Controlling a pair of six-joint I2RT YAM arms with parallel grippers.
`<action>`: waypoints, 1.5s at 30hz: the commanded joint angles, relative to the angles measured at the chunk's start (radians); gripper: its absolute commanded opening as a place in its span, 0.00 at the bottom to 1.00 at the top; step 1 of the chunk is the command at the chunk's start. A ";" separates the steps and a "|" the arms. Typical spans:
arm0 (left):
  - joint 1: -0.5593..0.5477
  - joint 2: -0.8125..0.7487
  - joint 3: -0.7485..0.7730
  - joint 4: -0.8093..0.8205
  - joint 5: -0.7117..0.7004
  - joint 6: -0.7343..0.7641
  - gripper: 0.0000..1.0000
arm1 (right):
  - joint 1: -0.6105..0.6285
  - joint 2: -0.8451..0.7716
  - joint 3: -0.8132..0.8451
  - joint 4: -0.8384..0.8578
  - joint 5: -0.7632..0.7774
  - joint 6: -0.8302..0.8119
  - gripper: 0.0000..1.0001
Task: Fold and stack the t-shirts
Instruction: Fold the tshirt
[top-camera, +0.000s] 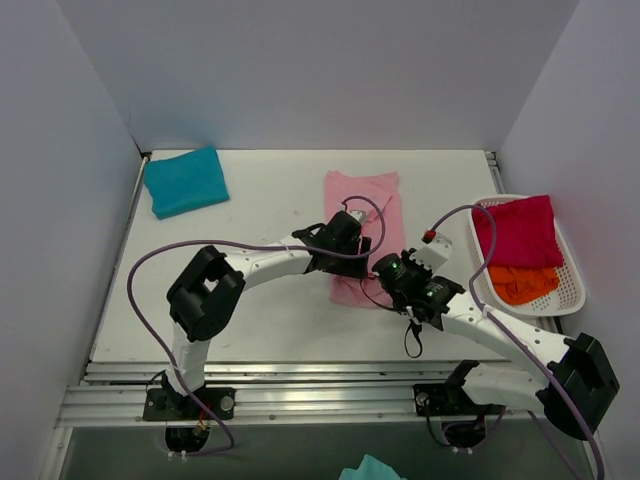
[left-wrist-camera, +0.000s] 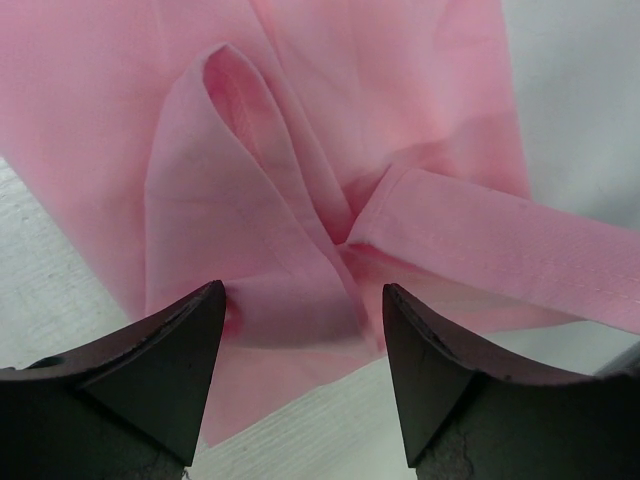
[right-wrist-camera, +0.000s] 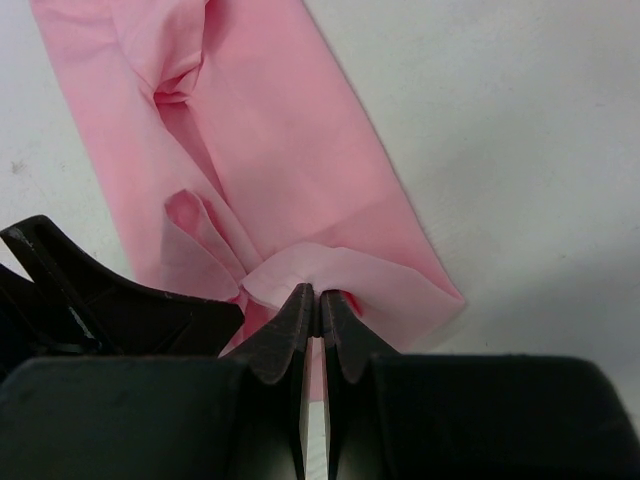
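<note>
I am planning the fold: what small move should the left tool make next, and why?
Probably close the left tool on the pink t-shirt: its jaws stand open around a raised fold, while the right tool is shut on its edge.

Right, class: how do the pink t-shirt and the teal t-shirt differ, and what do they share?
The teal t-shirt is a folded rectangle; the pink t-shirt is a longer strip, rumpled at its near end. The teal one lies untouched in the far left corner; the pink one lies centrally, the right gripper shut on it, the left gripper open over it. Both are plain cloth.
</note>
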 joint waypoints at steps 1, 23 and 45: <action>0.004 -0.001 0.049 -0.052 -0.061 0.023 0.73 | -0.018 0.001 -0.013 0.026 -0.006 -0.033 0.00; 0.007 0.123 0.089 -0.064 -0.043 0.021 0.16 | -0.093 0.046 -0.059 0.131 -0.085 -0.090 0.00; -0.030 -0.201 -0.046 -0.144 -0.186 -0.054 0.09 | -0.087 -0.055 -0.056 0.094 -0.128 -0.101 0.00</action>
